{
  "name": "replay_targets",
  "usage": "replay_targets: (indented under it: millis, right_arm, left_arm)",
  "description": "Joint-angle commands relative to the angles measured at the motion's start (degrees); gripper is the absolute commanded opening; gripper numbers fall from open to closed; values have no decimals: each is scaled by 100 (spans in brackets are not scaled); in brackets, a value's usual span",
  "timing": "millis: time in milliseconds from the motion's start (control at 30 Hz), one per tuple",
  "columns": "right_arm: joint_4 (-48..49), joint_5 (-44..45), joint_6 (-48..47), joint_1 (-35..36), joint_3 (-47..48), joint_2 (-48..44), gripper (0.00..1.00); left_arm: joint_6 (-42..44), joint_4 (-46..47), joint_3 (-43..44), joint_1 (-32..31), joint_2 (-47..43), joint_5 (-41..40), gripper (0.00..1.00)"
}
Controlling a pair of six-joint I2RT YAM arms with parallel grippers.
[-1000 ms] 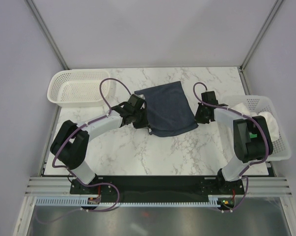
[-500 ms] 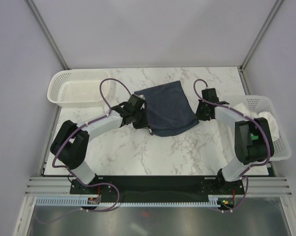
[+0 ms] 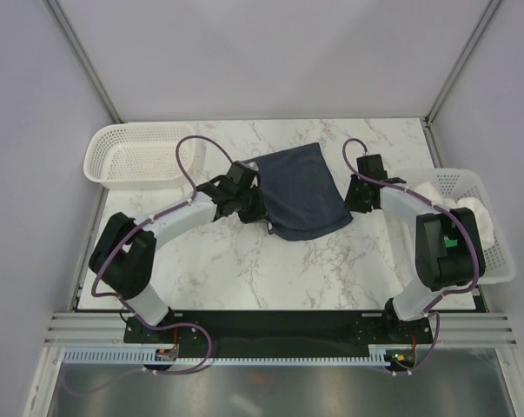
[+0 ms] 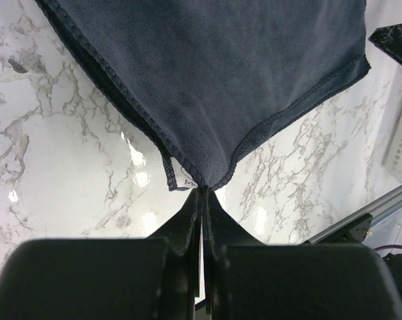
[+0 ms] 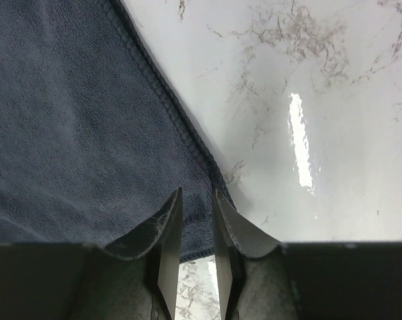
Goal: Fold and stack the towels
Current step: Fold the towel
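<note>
Towel (image 3: 301, 191) lies spread at the table's (image 3: 235, 261) far centre. We find the left gripper (image 4: 203, 190) clamped on its near left corner. The right gripper (image 5: 195, 200) is barely parted over the right hem, and we cannot tell whether it grips.

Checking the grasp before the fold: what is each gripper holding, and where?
Left gripper pinches the towel by a corner. Right gripper straddles its edge near another corner; a firm hold cannot be told.

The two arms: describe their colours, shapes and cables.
The left arm and right arm match: white tubular links, bulky black joints, tapered black fingers, and a purple cable looping alongside each. Something green in the basket shows past the right arm's black housing.
</note>
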Motion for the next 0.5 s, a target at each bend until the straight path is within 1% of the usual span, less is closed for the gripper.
replay_targets:
  millis: [0,133,333,400,467]
  right_arm:
    - [-42,35,90,28,237,-182,32]
    - [-42,-27,90,28,255,-112,32]
    - [-25,-132,239,19,220,-112,33]
    - [-7,-150,450,28,168,-103,36]
    - [37,-378,669,28,88,-155,39]
  left_arm:
    - [-316,65,289,8,-35,-18,2]
    - [-386,47,360,43,-43,-132,2]
    - [-395,38,413,105,-61,-71,2]
    - [-395,38,395,113,-44,-45,2]
    - [-387,38,378,113,-9,17,2]
